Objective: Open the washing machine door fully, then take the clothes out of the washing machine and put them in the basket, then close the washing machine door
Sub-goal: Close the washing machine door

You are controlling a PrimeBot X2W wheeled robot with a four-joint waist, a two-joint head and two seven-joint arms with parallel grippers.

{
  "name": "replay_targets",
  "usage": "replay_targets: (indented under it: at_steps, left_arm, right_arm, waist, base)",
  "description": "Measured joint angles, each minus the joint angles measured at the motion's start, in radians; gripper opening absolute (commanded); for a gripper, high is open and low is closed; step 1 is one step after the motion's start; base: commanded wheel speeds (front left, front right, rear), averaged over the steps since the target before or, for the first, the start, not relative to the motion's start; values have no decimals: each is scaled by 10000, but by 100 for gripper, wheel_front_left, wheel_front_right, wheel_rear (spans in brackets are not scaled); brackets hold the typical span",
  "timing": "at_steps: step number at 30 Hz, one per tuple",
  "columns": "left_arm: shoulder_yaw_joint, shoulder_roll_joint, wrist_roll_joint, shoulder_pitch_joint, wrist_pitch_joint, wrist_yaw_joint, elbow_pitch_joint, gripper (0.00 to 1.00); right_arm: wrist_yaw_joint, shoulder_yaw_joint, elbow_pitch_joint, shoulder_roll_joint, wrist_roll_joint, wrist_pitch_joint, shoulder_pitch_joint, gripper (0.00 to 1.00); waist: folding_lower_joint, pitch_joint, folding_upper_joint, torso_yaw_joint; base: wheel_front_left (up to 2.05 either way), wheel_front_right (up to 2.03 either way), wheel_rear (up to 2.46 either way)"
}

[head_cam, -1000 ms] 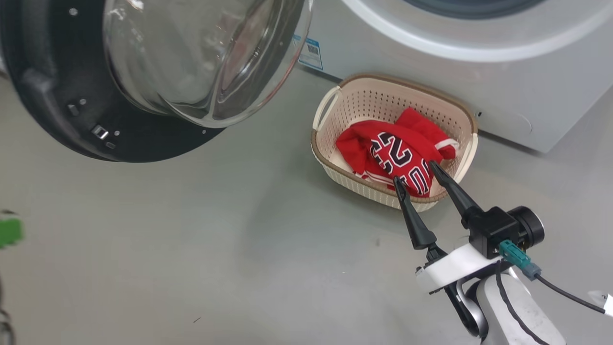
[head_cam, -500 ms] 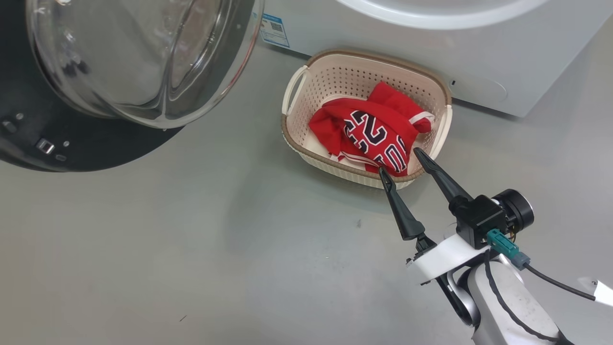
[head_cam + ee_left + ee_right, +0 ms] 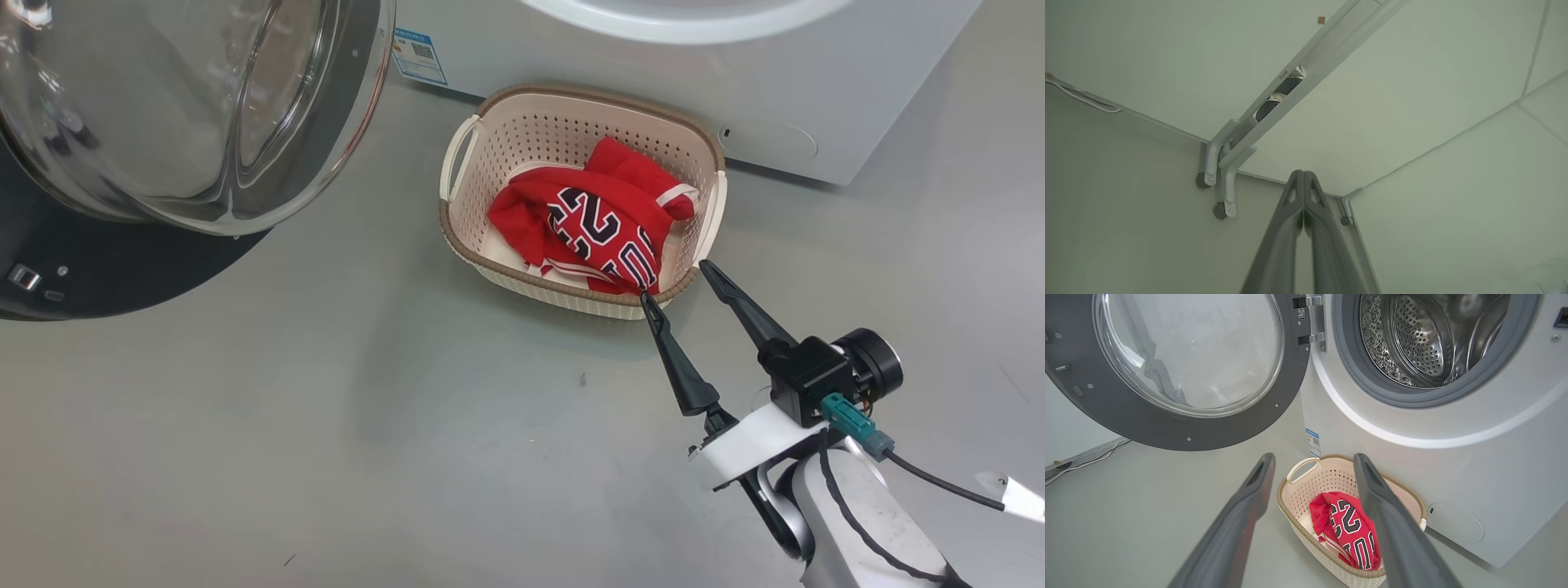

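The washing machine door [image 3: 98, 278] hangs wide open at the upper left, its glass bowl [image 3: 188, 106] bulging toward me. The white washing machine [image 3: 620, 73] stands behind the basket [image 3: 522, 135] on the floor. The red clothes [image 3: 596, 229] lie crumpled inside the basket. My right gripper [image 3: 674, 282] is open and empty at the basket's near right rim, with one fingertip just over the rim by the clothes. The right wrist view shows the door [image 3: 1167, 428], the bare steel drum [image 3: 1412, 343], the basket [image 3: 1327, 477] and the clothes [image 3: 1343, 531] beyond my open right gripper [image 3: 1314, 457]. My left gripper [image 3: 1303, 174] is shut on nothing.
Grey floor [image 3: 367, 425] spreads in front of the machine and under the door. A blue label [image 3: 419, 55] sits on the machine's lower left corner. In the left wrist view, a grey metal frame leg [image 3: 1224, 171] meets pale panels.
The head camera has shifted, so the whole picture slid left. My right gripper, still open, has drawn back from over the clothes to the basket's near rim.
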Motion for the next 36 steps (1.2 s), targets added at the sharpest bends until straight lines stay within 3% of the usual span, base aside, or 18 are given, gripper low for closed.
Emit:
replay_targets:
  at_steps: [5,12,36]
  left_arm:
    - [621,-79,-717,-524,535,125,763,0]
    - [683,-88,-1177,-827,1490,155,1553,0]
    - [-73,-546,-1992,-1399,5147,228,2966,0]
  right_arm:
    - [2,75,90,35,48,-4,-5,100]
    - [2,125,150,67,75,-17,-5,100]
    - [-2,104,278,113,151,-92,-7,100]
  waist:
    - [0,-102,0,-93]
    - [0,-210,0,-198]
    - [0,-416,0,-278]
  base:
    - [0,0,0]
    - [0,0,0]
    - [0,0,0]
